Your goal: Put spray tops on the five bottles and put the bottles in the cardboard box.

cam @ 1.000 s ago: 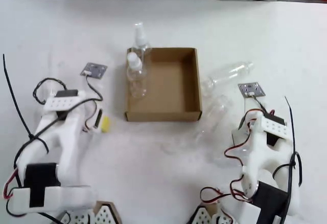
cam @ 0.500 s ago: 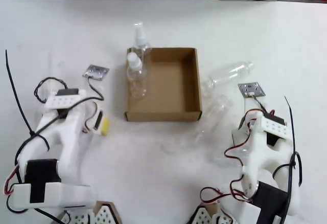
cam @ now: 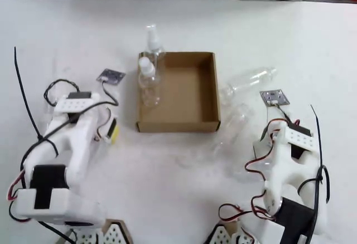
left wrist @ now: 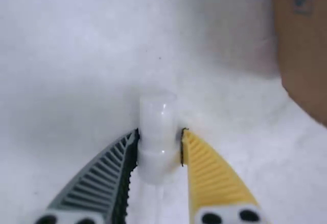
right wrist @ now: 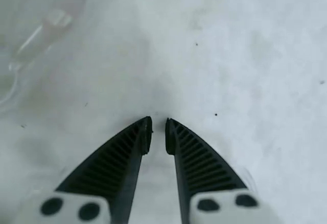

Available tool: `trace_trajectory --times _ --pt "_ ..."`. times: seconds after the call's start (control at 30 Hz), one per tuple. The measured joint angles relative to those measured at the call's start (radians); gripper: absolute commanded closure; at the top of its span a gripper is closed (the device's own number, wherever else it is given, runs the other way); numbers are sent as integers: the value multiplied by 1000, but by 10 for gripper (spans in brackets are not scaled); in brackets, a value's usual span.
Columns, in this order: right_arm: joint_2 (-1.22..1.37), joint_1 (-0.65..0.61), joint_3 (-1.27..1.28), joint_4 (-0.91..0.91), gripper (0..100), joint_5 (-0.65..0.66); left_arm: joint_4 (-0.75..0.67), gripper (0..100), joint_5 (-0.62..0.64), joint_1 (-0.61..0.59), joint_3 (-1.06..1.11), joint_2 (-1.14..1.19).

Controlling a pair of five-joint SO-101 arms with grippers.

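Left gripper (left wrist: 158,143), grey and yellow fingers clamped on a white spray top (left wrist: 157,114), over the tabletop (cam: 67,32) just left of the cardboard box (cam: 184,126), which stands mid-table. Right gripper (right wrist: 157,130), fingers nearly together with nothing between them, toward the near right corner. One capped bottle (cam: 148,88) lies in the box along its left wall, a second capped bottle (cam: 153,39) stands just behind its far left corner, and an uncapped bottle (cam: 248,81) lies right of the box

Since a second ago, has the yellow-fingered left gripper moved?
Yes. The left gripper, shut on a white spray top, swung toward the brown cardboard box in the high view; its yellow fingertip barely shifted.
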Motion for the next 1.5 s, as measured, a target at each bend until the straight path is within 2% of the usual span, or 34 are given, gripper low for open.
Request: trace_trajectory --times 0.27,0.37,0.53,0.73,0.97,1.07,1.17,1.3,1.5 --pt "-114 61 -207 270 964 9 43 979 0 0 -57 49" --pt "-172 97 -281 344 964 104 43 979 0 0 -57 49" --pt "-212 98 -348 493 963 448 43 979 0 -3 -57 49" --pt "-221 100 -358 766 957 882 43 979 0 -3 -57 51" --pt "-265 203 -249 792 757 1441 43 979 -18 -3 -57 51" --pt "-319 227 -212 792 739 1605 46 979 -54 -3 -57 51" --pt "-384 221 -169 792 743 1674 52 979 -64 -3 -61 52" --pt "-459 130 -78 717 742 1686 54 979 -64 -3 -63 54" --pt "-499 -52 -8 537 742 1547 54 979 -64 -3 -63 54"
